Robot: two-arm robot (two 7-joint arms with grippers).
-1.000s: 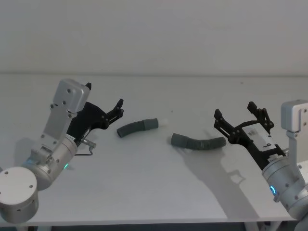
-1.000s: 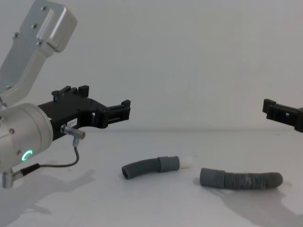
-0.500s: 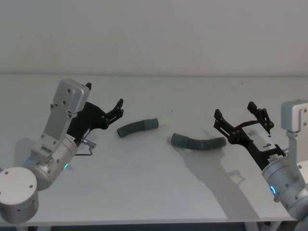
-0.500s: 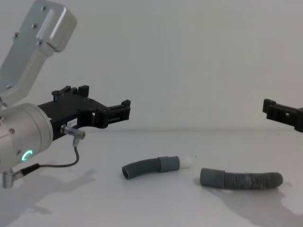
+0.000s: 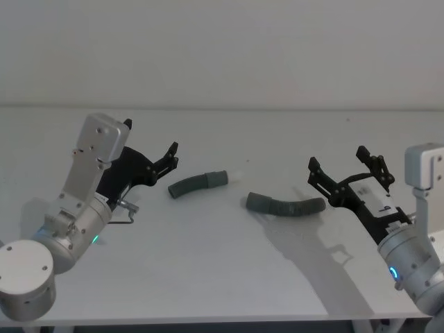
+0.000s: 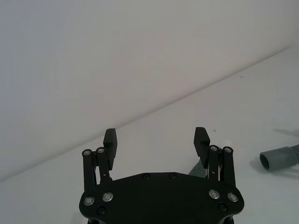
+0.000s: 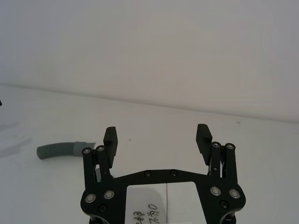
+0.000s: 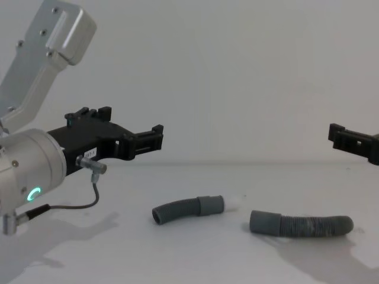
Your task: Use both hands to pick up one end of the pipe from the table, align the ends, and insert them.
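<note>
Plainly, both hose pieces lie flat on the white tabletop (image 5: 222, 277) and neither is held. The left hose (image 5: 198, 183) curves gently, its smooth cuff (image 5: 216, 177) at its right end and a short white tip (image 5: 238, 175) poking out of that. The right hose (image 5: 286, 205) lies a little nearer and to the right, with its plain grey cuff (image 5: 257, 201) at its left end. So the two cuffs face roughly toward each other, close but apart and not in line. The left pincer (image 5: 150, 136) hangs above the tabletop just left of the left hose, jaws spread wide and empty, pointing right and away. The right pincer (image 5: 338, 159) hangs above the tabletop near the right hose's corrugated end, pointing left and away, its jaws likewise wide apart with nothing between them.
</note>
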